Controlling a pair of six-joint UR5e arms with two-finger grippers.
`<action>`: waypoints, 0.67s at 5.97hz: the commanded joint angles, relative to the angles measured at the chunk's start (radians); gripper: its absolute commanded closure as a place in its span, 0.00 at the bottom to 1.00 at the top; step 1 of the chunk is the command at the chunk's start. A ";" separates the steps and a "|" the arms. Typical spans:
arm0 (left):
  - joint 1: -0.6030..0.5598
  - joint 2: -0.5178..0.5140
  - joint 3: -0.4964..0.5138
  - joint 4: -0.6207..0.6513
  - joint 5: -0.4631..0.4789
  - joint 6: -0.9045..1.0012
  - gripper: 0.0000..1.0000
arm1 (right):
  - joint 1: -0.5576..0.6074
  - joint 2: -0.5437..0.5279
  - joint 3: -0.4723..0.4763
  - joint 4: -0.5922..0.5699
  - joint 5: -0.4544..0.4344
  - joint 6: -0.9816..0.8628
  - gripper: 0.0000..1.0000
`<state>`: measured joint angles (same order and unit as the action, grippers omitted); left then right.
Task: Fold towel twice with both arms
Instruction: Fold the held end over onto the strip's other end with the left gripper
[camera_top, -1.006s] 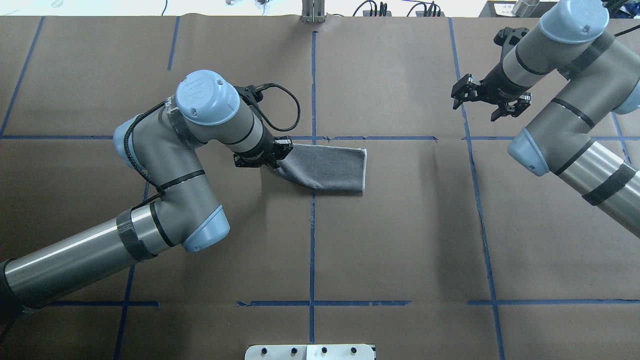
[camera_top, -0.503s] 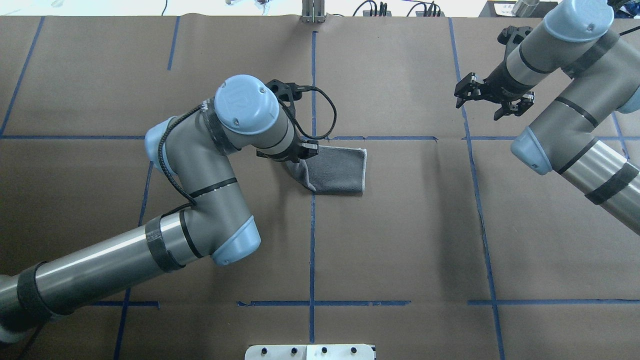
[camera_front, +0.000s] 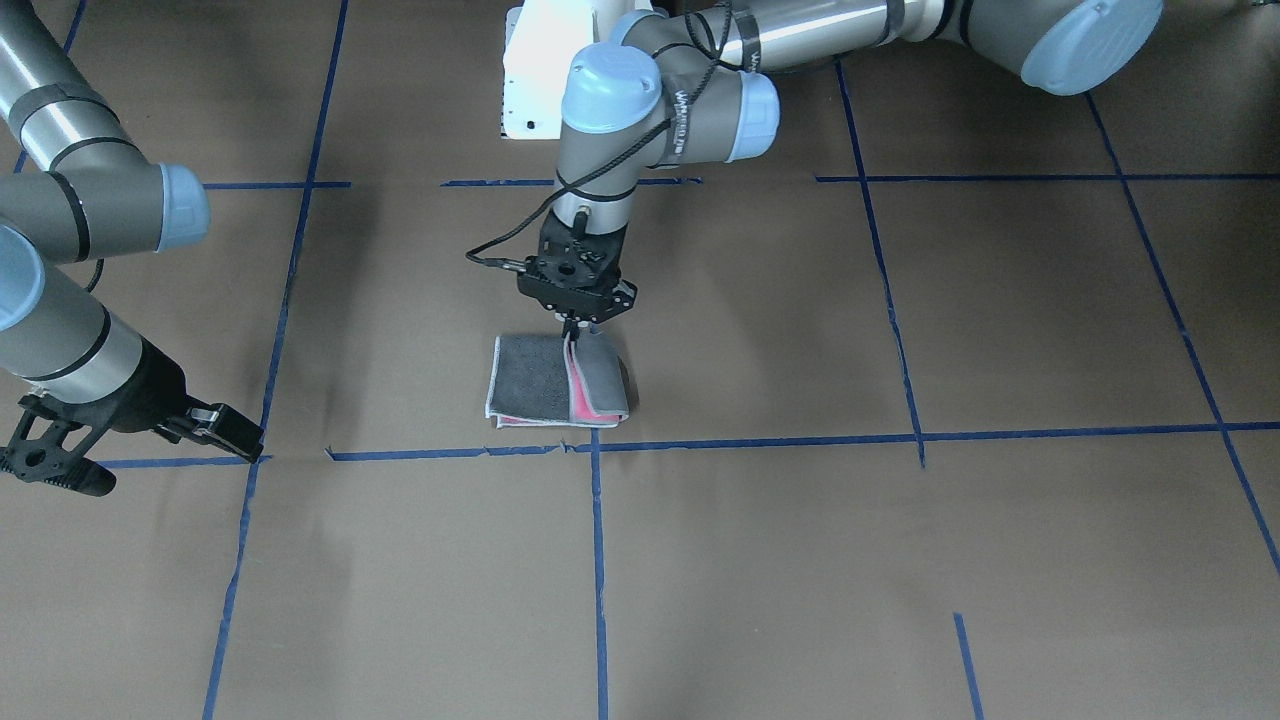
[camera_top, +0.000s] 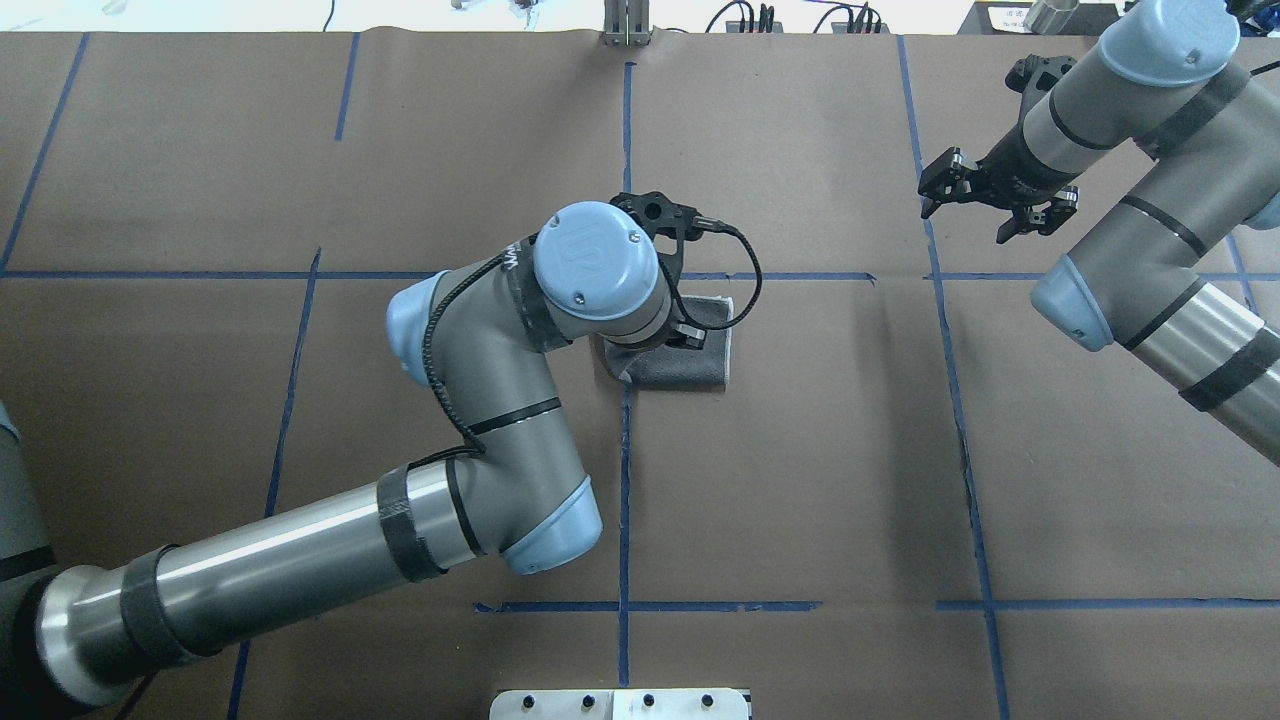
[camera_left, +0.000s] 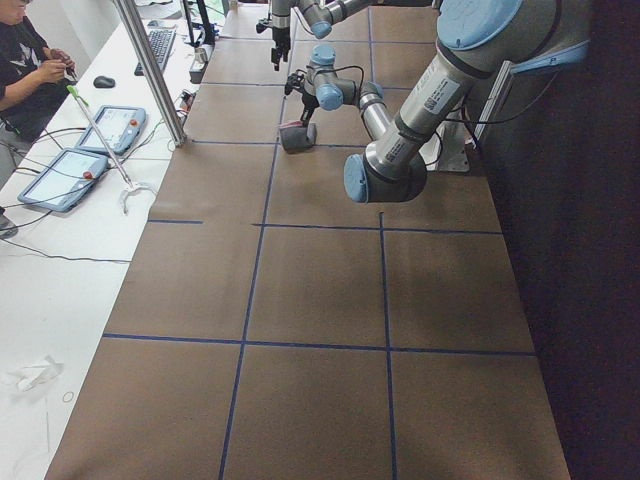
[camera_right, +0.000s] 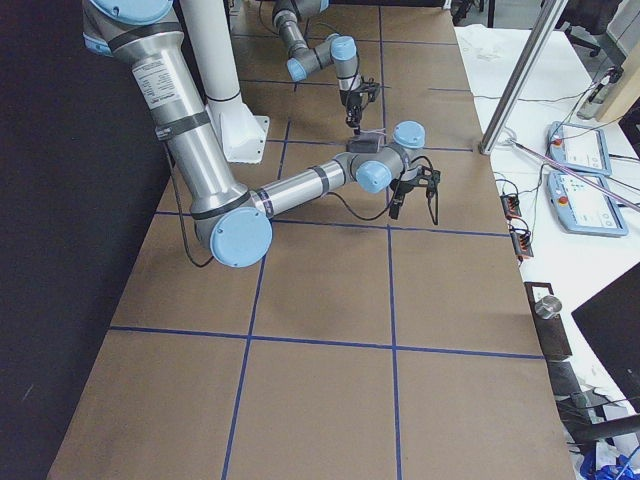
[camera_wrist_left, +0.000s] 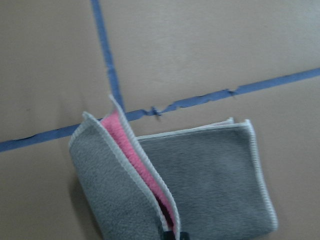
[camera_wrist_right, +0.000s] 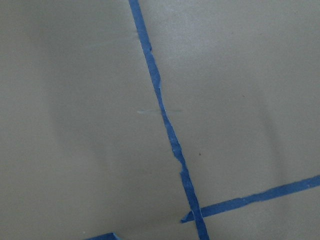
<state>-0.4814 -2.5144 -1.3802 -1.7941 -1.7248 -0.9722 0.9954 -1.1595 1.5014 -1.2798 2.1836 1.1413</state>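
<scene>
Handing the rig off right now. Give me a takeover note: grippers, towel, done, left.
Left gripper: shut on the towel, pinching an edge of its raised flap.
Right gripper: open, empty, hanging well off to the side.
Towel: grey outside, pink showing inside; lower half flat on the table.
Done: first fold, judging by the layers.
Left: lay the flap down to finish the second fold, release.
</scene>
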 joint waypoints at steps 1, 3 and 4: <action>0.020 -0.090 0.093 -0.002 0.005 0.070 1.00 | 0.008 -0.008 0.000 0.000 0.005 0.000 0.00; 0.066 -0.122 0.145 -0.010 0.085 0.090 1.00 | 0.012 -0.017 0.000 0.000 0.007 0.000 0.00; 0.073 -0.121 0.147 -0.011 0.086 0.113 1.00 | 0.012 -0.020 0.000 0.002 0.007 0.000 0.00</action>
<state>-0.4188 -2.6311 -1.2435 -1.8032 -1.6503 -0.8772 1.0068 -1.1757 1.5018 -1.2789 2.1901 1.1413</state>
